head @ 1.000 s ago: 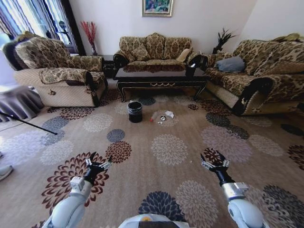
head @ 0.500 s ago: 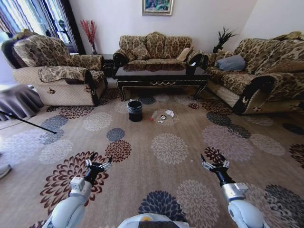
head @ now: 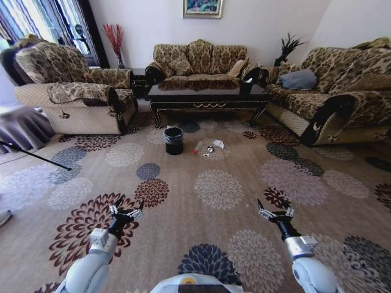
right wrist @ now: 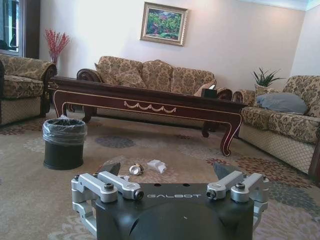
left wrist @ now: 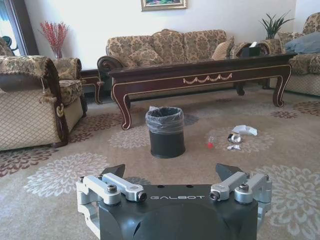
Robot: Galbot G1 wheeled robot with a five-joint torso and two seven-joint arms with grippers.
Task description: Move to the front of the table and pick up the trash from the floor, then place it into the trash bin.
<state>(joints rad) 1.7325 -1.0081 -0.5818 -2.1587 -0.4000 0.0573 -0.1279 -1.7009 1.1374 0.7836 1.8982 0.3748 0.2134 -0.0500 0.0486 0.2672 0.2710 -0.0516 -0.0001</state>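
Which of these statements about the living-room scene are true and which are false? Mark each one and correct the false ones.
1. The trash bin stands on the carpet in front of the coffee table. True.
2. The trash lies inside the bin. False: the scraps lie on the carpet beside it.
3. The left gripper holds crumpled paper. False: it is open and holds nothing.
4. The right gripper is open, low over the carpet. True.
5. The bin has a liner bag around its rim. True.
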